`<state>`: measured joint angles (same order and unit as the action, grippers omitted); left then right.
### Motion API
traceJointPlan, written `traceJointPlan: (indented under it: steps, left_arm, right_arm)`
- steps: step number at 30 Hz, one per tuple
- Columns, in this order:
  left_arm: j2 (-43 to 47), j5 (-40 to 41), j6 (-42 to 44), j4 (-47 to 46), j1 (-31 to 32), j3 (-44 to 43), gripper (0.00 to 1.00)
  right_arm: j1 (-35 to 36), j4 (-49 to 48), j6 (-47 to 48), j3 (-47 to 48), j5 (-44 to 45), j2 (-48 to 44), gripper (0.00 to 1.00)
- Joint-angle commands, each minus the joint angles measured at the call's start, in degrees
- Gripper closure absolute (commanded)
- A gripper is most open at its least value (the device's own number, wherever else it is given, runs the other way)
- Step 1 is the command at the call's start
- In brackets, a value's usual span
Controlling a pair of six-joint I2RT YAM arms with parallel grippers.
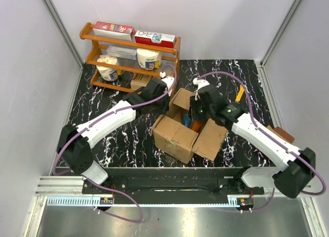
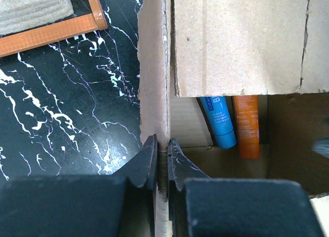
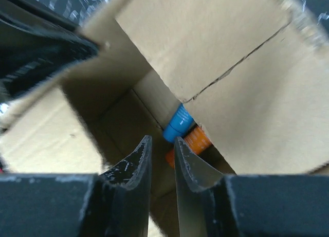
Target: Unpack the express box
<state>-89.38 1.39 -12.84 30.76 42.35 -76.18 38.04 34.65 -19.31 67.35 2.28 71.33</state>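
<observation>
The express box (image 1: 177, 134), a brown cardboard carton, stands open in the middle of the table with its flaps spread. My left gripper (image 1: 169, 99) is at its back left flap. In the left wrist view this gripper (image 2: 161, 142) is shut on the box's upright cardboard edge (image 2: 153, 67). Inside lie a blue tube (image 2: 218, 119) and an orange tube (image 2: 247, 126). My right gripper (image 1: 198, 116) hangs over the box's opening. Its jaws (image 3: 162, 139) stand slightly open with nothing between them, pointing down at the blue tube (image 3: 178, 124) and orange tube (image 3: 198, 139).
A wooden rack (image 1: 131, 54) at the back left holds red-and-white boxes (image 1: 154, 38) and white jars (image 1: 148, 58). A small tan carton (image 1: 140, 80) sits by its foot. A brown item (image 1: 282, 132) lies at the right edge. The rack's frame (image 2: 51, 34) is near the left gripper.
</observation>
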Motion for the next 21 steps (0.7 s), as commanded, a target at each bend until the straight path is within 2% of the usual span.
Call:
traceJointPlan:
  steps: [1, 10, 14, 18, 21]
  left_arm:
    - [0.8, -1.6, 0.0, -0.4, 0.1, -3.4, 1.00]
    - [0.3, -1.7, 0.7, 0.3, 0.1, -3.7, 1.00]
    - [0.2, -1.7, 1.1, 0.5, 0.1, -3.6, 1.00]
    - [0.0, -1.6, 1.6, 0.8, 0.1, -3.5, 1.00]
    - [-0.3, -1.5, 1.9, 0.9, 0.1, -3.4, 1.00]
  right_arm:
    - [1.5, -6.3, -0.8, -2.8, 2.5, 1.4, 0.73]
    - [1.5, -16.2, 0.1, -10.5, 11.3, 1.6, 0.73]
    - [1.5, -16.1, 0.1, -8.7, 19.4, -0.7, 0.72]
    - [1.5, -14.9, 1.1, -5.5, 22.8, -4.5, 0.70]
    - [1.5, -13.4, 4.0, -2.3, 23.5, -6.6, 0.65]
